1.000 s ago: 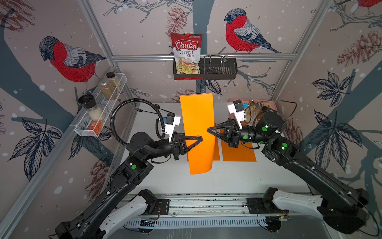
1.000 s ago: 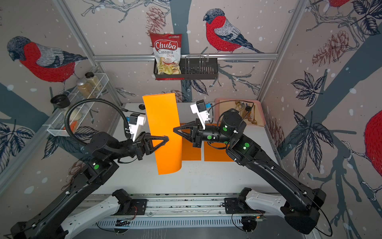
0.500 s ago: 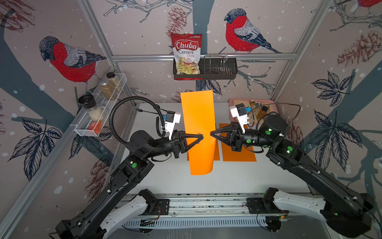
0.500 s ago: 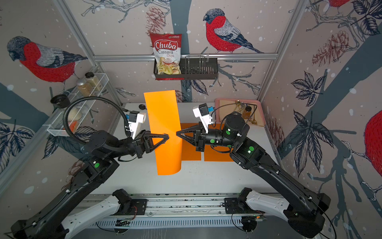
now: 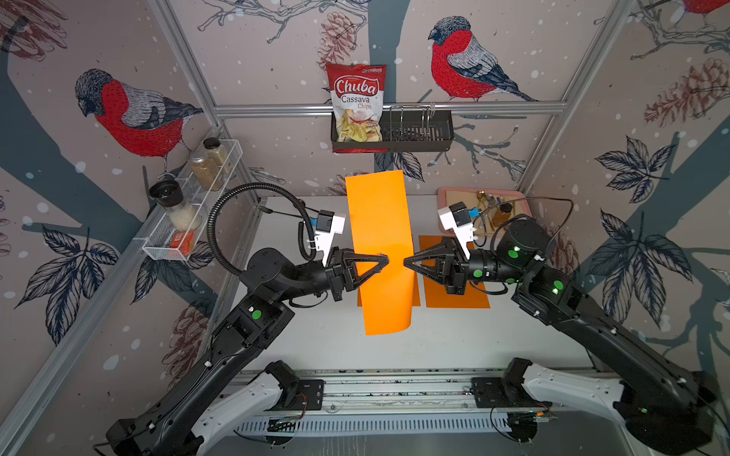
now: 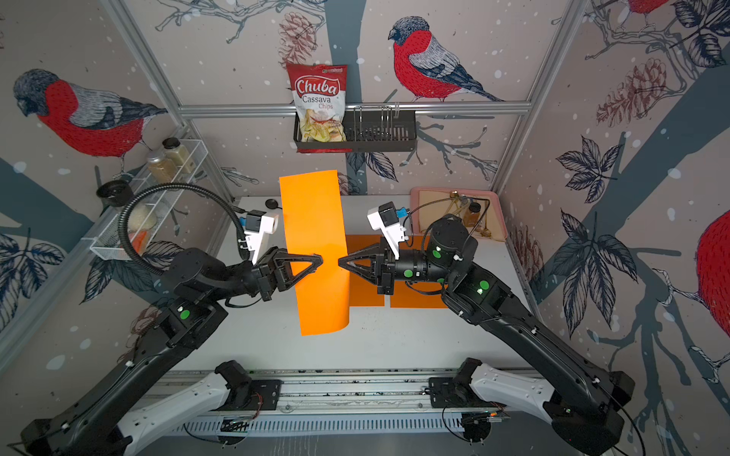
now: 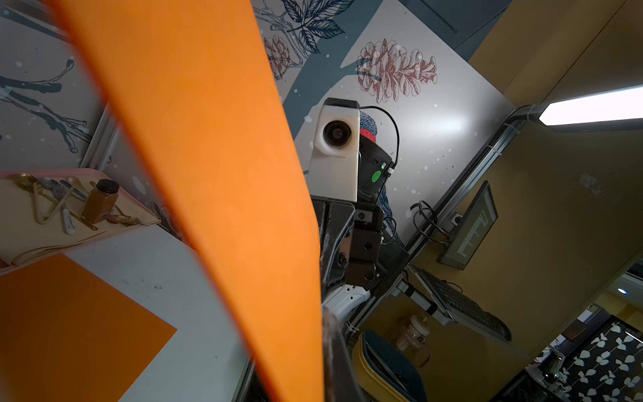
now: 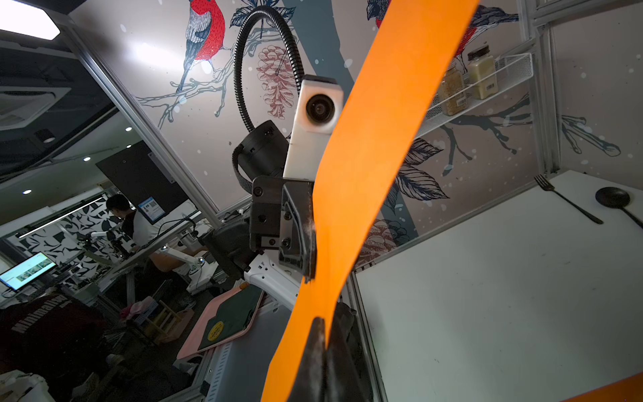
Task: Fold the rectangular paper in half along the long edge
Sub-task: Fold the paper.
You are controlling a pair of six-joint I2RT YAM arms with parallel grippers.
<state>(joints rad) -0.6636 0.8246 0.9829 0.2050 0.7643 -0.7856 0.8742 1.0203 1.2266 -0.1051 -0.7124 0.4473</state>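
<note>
Paper (image 5: 377, 221) is off the table (image 5: 316, 347), held on end over the middle, with its long axis running 12 to 6 in both top views. Left claw (image 5: 384, 260) comes in from 9 o'clock and right claw (image 5: 406, 263) from 3 o'clock. Both are clamped tight on the sheet at about mid-height, tips nearly meeting. The right wrist view shows the sheet passing between that claw's fingers (image 8: 313, 365). I can't tell whether I'm holding one layer or two.

Risks as I see them:
- Both pinches sit close together at mid-height, so the 12 o'clock half is unsupported. Any quick move and I expect it to flop over and kink off-axis.
- The 5 o'clock corner curls already. Setting it down like that likely gives a skewed crease, with long edges not matched.
- If the arms pull apart toward 9 and 3, the paper tears at the pinch.
- If one claw lets go first, the sheet swings on the other and may land on the spare orange sheets (image 5: 458, 292) lying flat at 3–4 o'clock. Same colour, so hard to re-pick cleanly.
</note>
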